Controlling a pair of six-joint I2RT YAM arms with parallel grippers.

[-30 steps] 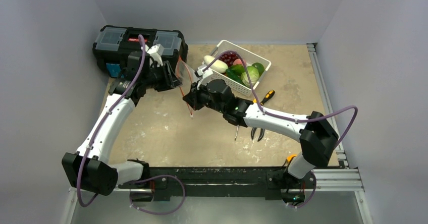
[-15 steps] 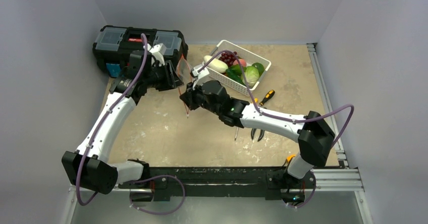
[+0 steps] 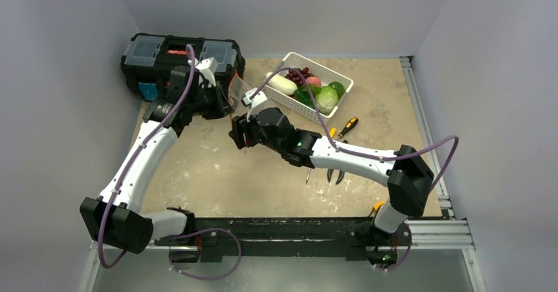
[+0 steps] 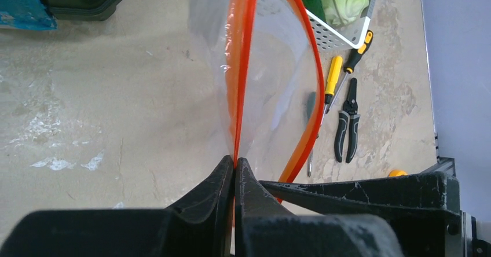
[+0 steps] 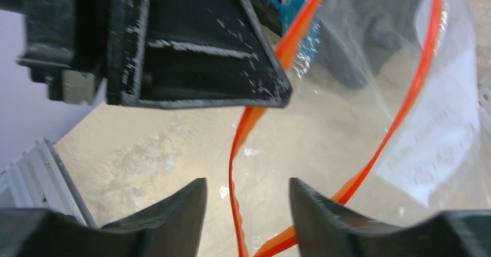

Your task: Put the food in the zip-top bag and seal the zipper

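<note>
print on zip-top bag (image 5: 428, 147) blurred; left tool (image 4: 234, 163) pinches zipper (image 4: 242, 66), right tool (image 5: 244, 184) spread.

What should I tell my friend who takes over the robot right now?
Left gripper: shut on the zipper, holding the zip-top bag up.
Right gripper: open, one finger on either side of the zipper.
Food: all in the white basket.
Done: the bag is held up with its mouth open.
Left: put the food in, then seal the zipper.
</note>
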